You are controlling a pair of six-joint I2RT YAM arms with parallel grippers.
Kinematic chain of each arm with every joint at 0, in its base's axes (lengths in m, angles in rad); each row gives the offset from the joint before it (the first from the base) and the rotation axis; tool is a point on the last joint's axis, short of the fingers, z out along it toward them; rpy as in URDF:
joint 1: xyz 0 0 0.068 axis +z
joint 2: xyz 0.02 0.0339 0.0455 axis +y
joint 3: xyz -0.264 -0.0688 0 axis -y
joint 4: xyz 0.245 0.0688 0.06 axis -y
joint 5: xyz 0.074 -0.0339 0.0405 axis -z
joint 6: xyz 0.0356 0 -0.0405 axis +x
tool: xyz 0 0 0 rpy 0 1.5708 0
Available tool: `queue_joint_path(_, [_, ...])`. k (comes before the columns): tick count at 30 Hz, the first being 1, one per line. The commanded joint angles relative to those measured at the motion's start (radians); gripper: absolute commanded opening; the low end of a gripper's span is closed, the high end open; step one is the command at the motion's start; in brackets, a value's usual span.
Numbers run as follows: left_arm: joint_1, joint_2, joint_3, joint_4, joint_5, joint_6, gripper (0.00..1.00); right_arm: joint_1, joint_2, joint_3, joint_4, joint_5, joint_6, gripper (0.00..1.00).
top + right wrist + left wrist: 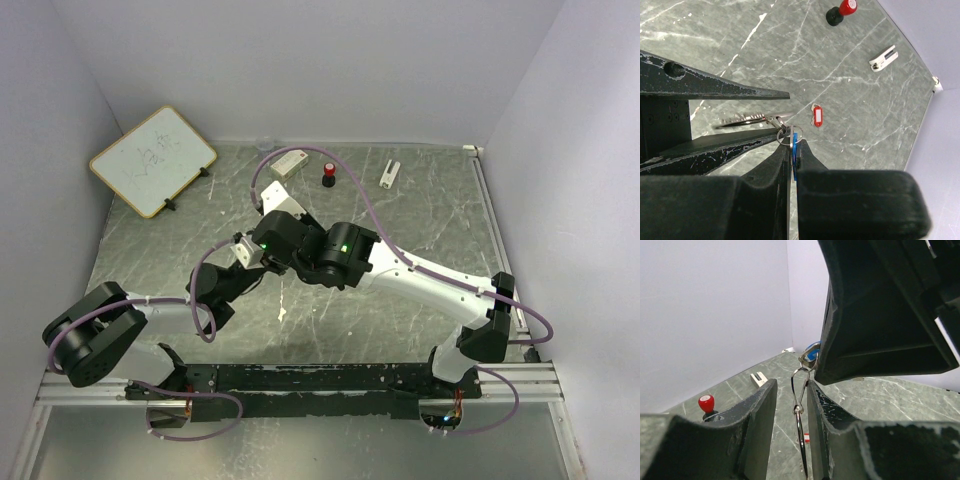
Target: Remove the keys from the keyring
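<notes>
The thin, probably slippery keyring (802, 440) hangs between the narrow jaws of the left gripper (792, 388), pinched or not I cannot tell, while the right gripper (793, 146) clamps the light blue-headed key (812, 351) by its plastic head, probably the surest hold.

Keyring (802, 445), edge-on, hung between the left gripper's (792, 389) parted fingers; blue-headed key (813, 351) above, at right gripper's (880, 315) edge.

Keyring (802, 445) sits between fingers of left gripper (790, 389) mid-table; key (794, 145) pinched in right gripper (794, 151), touching keyring. Red key (816, 115) tag on table (420, 200) below. Whiteboard (152, 160) back left.
</notes>
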Motion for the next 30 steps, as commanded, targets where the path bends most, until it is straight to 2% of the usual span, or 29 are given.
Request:
queue_joint_path(1, [-0.007,0.002,-0.013,0.031,0.000,-0.006,0.41,0.003,-0.010,0.011,-0.004,0.030,0.015,0.00])
queue_joint_path(14, [-0.021,0.010,-0.016,0.026,-0.008,-0.008,0.40,0.003,-0.008,0.018,-0.005,0.034,0.015,0.00])
queue_joint_path(23, [-0.026,0.000,-0.021,0.016,-0.024,-0.001,0.32,0.002,0.001,0.022,-0.002,0.036,0.010,0.00])
queue_joint_path(30, [-0.030,-0.007,-0.035,0.023,-0.044,0.002,0.31,0.003,0.001,0.024,0.001,0.036,0.006,0.00])
